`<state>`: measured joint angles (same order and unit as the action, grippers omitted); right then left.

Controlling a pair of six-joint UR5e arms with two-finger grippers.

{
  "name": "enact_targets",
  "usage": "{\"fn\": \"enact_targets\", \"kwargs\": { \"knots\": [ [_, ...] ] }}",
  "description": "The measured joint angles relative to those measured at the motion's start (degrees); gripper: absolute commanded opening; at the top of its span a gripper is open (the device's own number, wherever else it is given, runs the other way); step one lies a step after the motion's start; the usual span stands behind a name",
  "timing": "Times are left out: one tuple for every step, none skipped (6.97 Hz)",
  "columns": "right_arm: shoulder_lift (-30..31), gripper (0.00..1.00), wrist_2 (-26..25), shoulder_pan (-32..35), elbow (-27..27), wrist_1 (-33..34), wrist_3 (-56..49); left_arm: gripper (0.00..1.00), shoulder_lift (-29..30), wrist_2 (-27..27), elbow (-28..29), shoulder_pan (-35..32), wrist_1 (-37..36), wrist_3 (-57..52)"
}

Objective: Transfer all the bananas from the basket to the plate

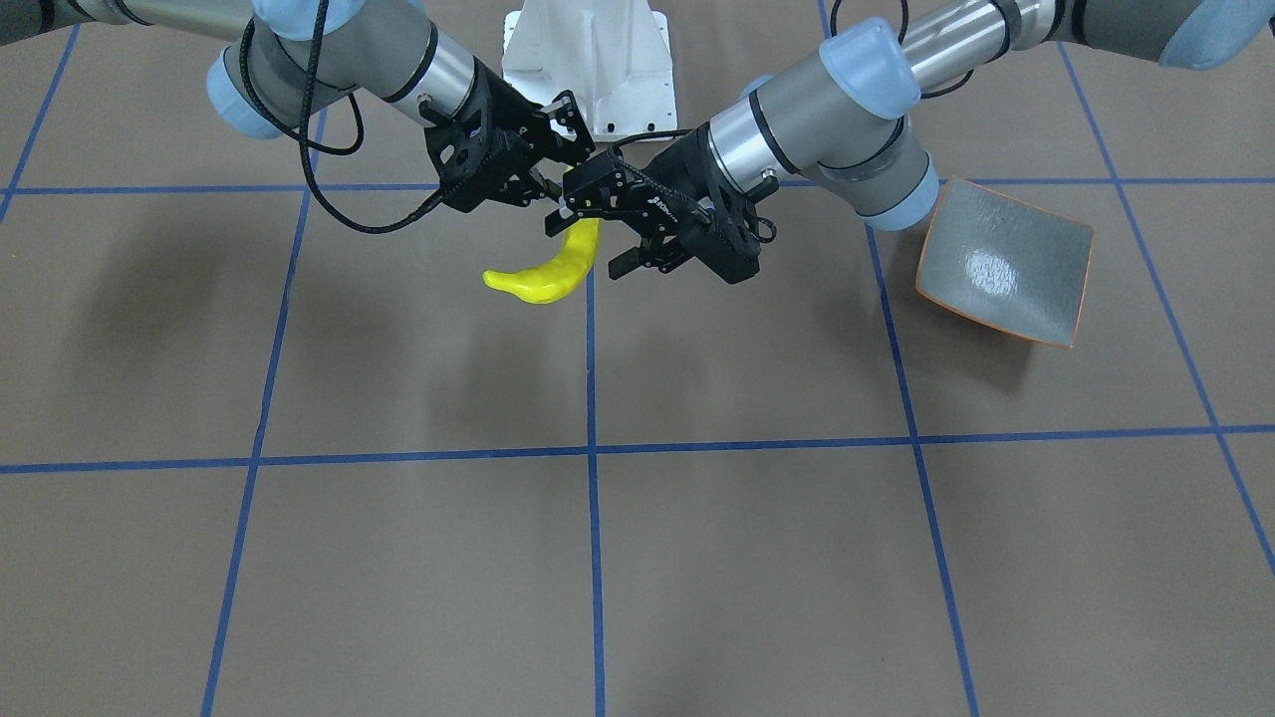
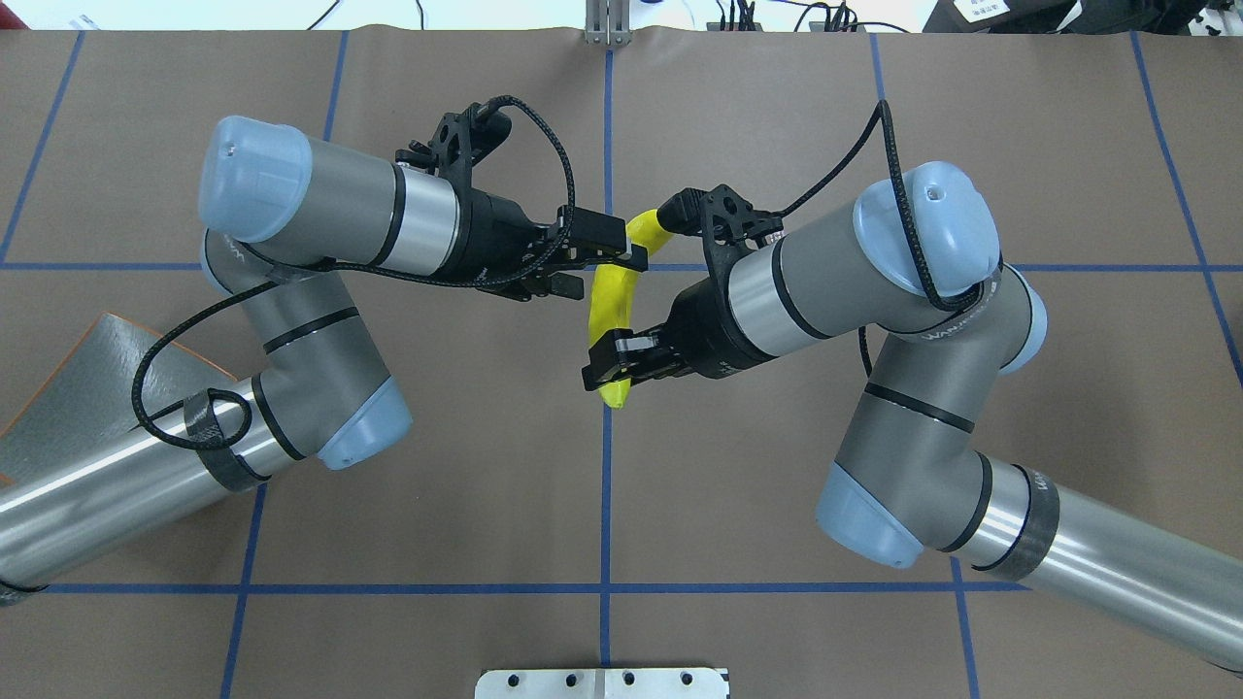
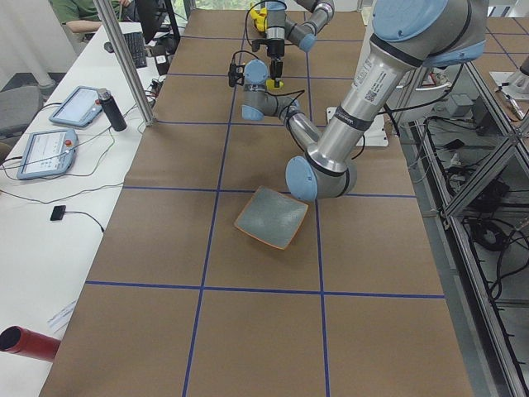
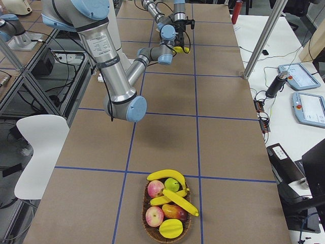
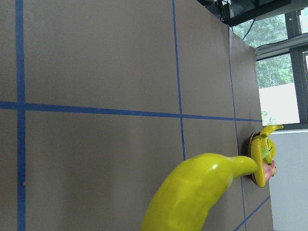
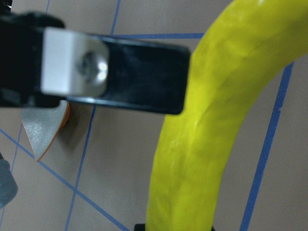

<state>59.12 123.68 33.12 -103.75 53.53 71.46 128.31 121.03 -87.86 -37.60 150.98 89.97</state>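
A bright yellow banana hangs in the air over the table's middle, between the two grippers. My right gripper is shut on the end nearer the robot. My left gripper is open, its fingers on either side of the banana's other half. The grey-blue plate lies bare on the robot's left, half hidden under the left arm in the overhead view. The basket stands at the table's end on the robot's right. It holds three more bananas among other fruit.
The white robot base sits just behind the grippers. Apples fill the basket around the bananas. Along the far side runs a desk with tablets, where a person sits. A white chair stands beside the table.
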Motion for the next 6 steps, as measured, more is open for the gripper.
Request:
{"fn": "enact_targets", "kwargs": {
  "knots": [
    [0.02,0.00,0.06,0.01,-0.05,0.00,0.00,0.87,0.27,0.00,0.03,0.54,-0.16,0.05],
    [0.03,0.00,0.12,0.01,-0.10,0.00,0.00,0.86,0.44,0.00,0.05,0.98,-0.21,0.09],
    [0.06,0.00,0.14,0.01,-0.15,0.00,0.00,0.83,0.50,0.00,0.17,1.36,-0.24,0.09],
    [0.09,0.00,0.15,0.01,-0.19,0.00,0.00,0.74,0.52,0.00,0.33,1.75,-0.24,0.06],
    [0.11,0.00,0.18,0.01,-0.21,0.00,0.00,0.60,0.54,0.00,0.46,2.09,-0.25,0.06],
    [0.12,0.00,0.19,0.01,-0.22,0.00,0.00,0.29,0.54,-0.01,0.49,2.26,-0.25,0.09]
  ]
}}
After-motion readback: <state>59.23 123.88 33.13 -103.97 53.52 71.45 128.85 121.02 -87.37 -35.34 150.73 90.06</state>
